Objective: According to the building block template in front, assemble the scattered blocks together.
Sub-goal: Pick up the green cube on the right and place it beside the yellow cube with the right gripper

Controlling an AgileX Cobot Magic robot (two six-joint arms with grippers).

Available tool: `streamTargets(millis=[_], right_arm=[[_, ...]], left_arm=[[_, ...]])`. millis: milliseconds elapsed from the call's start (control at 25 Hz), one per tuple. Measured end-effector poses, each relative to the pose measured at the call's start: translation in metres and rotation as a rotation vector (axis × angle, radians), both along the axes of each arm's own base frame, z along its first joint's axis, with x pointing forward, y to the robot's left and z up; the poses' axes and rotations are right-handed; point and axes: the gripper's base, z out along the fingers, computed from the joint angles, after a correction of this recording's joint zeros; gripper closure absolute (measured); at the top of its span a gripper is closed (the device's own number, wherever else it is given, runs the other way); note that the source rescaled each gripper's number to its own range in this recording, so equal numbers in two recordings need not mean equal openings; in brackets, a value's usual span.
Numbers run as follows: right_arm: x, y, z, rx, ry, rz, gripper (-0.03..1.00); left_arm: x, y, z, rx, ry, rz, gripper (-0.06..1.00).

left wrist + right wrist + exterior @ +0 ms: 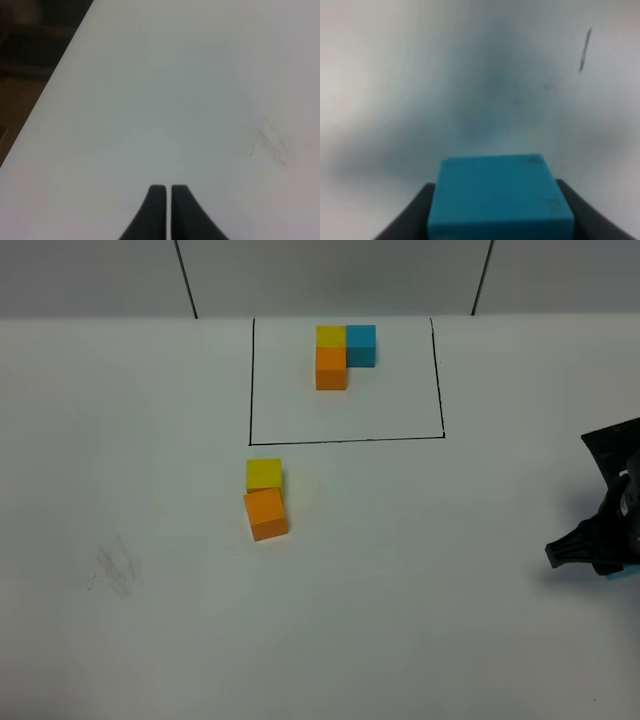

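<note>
Blocks of the template [340, 352] sit in the upper middle of the exterior high frame, inside a thin black drawn rectangle [345, 440] on the white table [420, 590]: yellow and blue lie side by side along a line running left to right, and orange sits against the yellow on its lower side, so one arm of the L runs across the frame and the other, equally long, points toward the bottom edge. Just below the rectangle's lower left corner, two of the scattered blocks lie together: the yellow cube [264, 474] sits square to the frame, and the orange cube [266, 514] touches its lower edge, turned slightly so its sides are not parallel to the yellow's. Their pair runs top to bottom in the frame. The third, the light blue cube [497, 197], shows in the right wrist view filling the lower middle of the frame, with the dark fingers [412, 217] of the right gripper [612, 562] pressed against both its sides, jaws partly open and clamped on it; in the exterior high view only a sliver of blue peeks out under that gripper at the right edge, and whether the cube rests on the table or is lifted is hard to say. The left gripper [166, 200] shows only in its wrist view, jaws closed together with a hairline gap, holding nothing, above bare table near a faint grey smudge [272, 145].
</note>
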Motion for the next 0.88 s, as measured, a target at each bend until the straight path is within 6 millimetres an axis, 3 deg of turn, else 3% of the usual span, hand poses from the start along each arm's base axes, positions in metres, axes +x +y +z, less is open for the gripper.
streamTargets(millis=[160, 280, 600, 680, 880], right_arm=[[0.007, 0.017, 0.028, -0.035, -0.037, 0.157, 0.50], [0.010, 0.034, 0.042, -0.092, -0.027, 0.373, 0.50], [-0.001, 0.065, 0.044, -0.296, 0.118, 1.145, 0.50], [-0.002, 0.069, 0.045, -0.305, 0.129, 1.238, 0.50], [-0.001, 0.075, 0.048, -0.268, 0.103, 1.262, 0.50]], left_arm=[[0.000, 0.000, 0.000, 0.000, 0.000, 0.000, 0.94], [0.000, 0.000, 0.000, 0.000, 0.000, 0.000, 0.94], [0.000, 0.000, 0.000, 0.000, 0.000, 0.000, 0.94], [0.000, 0.000, 0.000, 0.000, 0.000, 0.000, 0.94], [0.000, 0.000, 0.000, 0.000, 0.001, 0.000, 0.94]])
